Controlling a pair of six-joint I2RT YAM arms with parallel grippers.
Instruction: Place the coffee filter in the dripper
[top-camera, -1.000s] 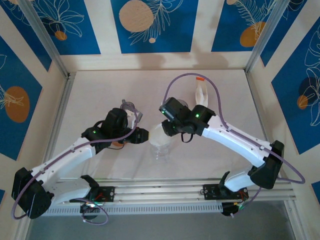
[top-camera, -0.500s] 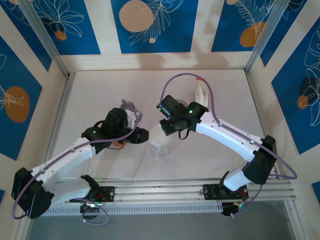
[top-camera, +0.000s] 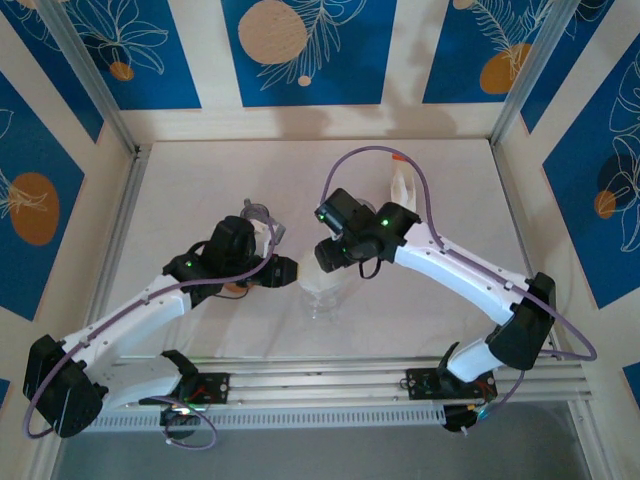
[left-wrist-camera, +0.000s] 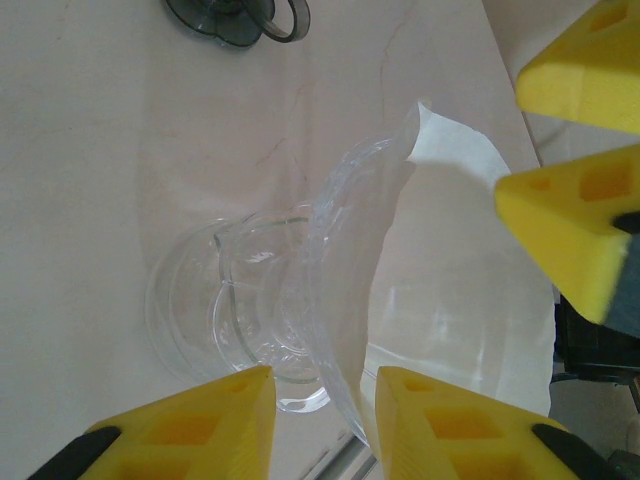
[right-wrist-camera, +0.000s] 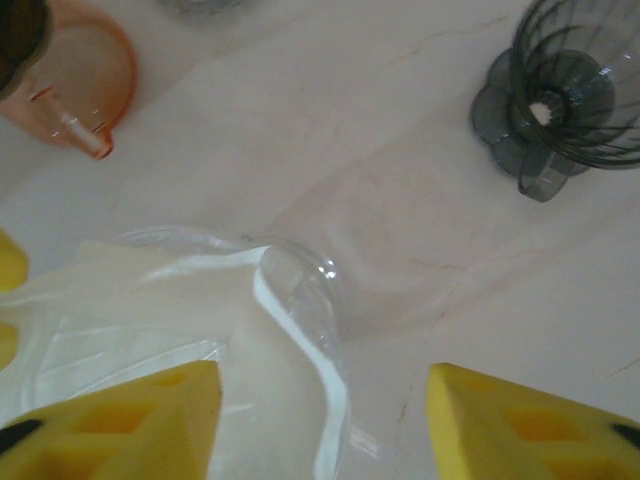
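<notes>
Coffee filter (right-wrist-camera: 160, 290) in dripper (right-wrist-camera: 322, 268), between right end effector's (right-wrist-camera: 325, 405) parted fingers

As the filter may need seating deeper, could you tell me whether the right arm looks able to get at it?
Probably yes: the right gripper hangs open right over the coffee filter in the clear dripper, nothing between them. The left gripper is part open at the dripper's rim, off to one side.

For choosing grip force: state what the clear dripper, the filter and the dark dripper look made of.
Clear dripper: glass or clear plastic, glossy, see-through with glints. Filter: thin matte white paper, creased. Dark dripper: probably smoky translucent plastic, ribbed.
</notes>
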